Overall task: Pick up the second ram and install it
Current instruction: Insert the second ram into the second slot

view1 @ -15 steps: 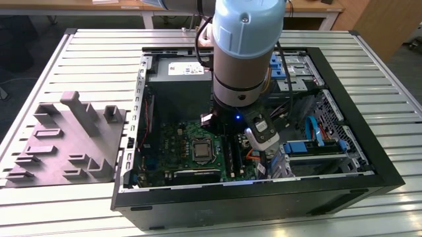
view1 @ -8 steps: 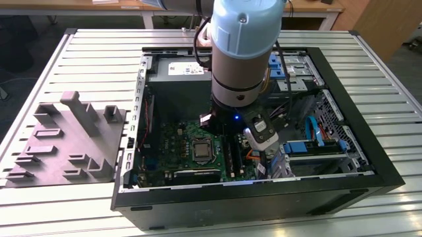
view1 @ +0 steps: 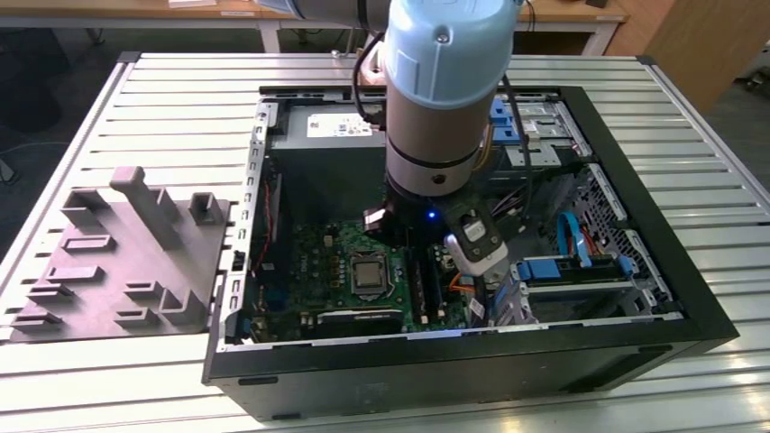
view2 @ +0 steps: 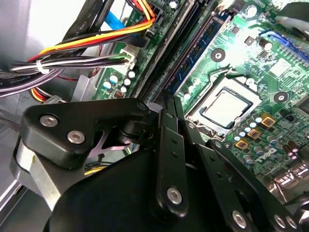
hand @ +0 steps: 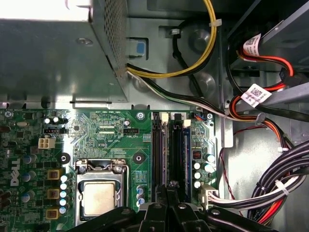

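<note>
- The arm reaches straight down into an open computer case that lies on its side on a slatted metal counter.
- The gripper hangs low over the memory slots on the green board, at the side of the board nearest the bundled cables.
- In both wrist views the fingers stand drawn close together with a thin edge between them; I cannot tell whether that edge is held or only lies below them.
- The second ram appears as a blue-green strip seated along one of the slots, running away from the fingers toward the case wall; in the first wrist view it shows as a bluish strip in the slot nearest the capacitors.
- Beside the slots sits the square metal-topped processor in its socket frame.
- On the other side of the slots, black, white, red and yellow cables crowd close to the gripper, with a white connector plugged in just beside the slots.
- The grey power supply box fills the case end beyond the board, a yellow cable looping from it.
- A grey moulded holder rests on the counter beside the case, toward the exterior view's left.
</note>
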